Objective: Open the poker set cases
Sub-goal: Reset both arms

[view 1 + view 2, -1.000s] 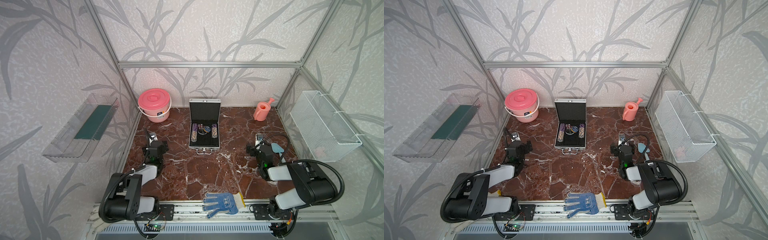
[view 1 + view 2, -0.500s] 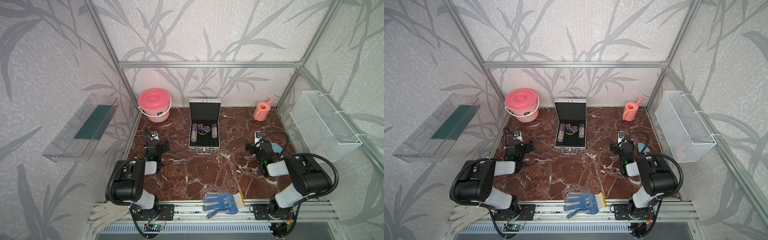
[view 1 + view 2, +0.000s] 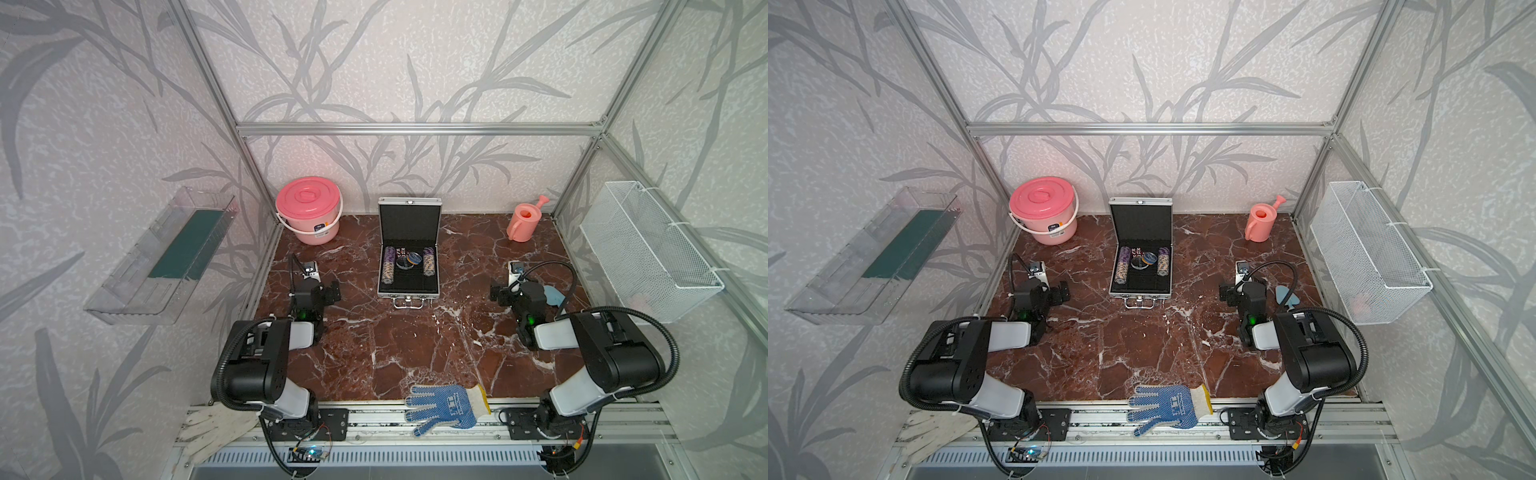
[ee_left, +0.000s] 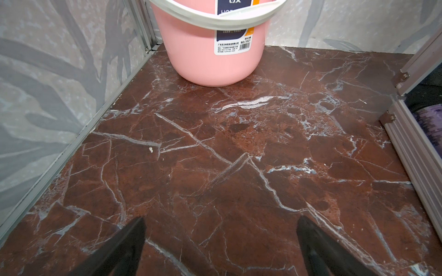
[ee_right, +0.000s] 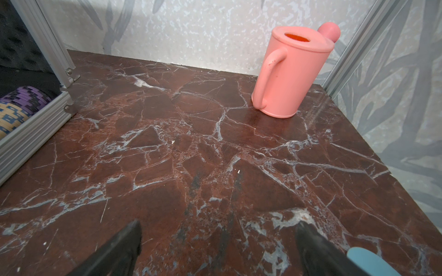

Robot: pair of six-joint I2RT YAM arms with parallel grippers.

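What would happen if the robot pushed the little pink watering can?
The watering can would probably tip fairly easily, since it stands tall on a narrow base. It looks like plastic, so it is likely light. On the smooth, shiny table a low push might just slide it instead.

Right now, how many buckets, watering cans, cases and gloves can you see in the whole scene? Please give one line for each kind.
Buckets: 1, the pink bucket
Watering cans: 1, the pink watering can
Cases: 1, the silver case, with its lid open
Gloves: 2, the blue glove and the white glove
Total: 5
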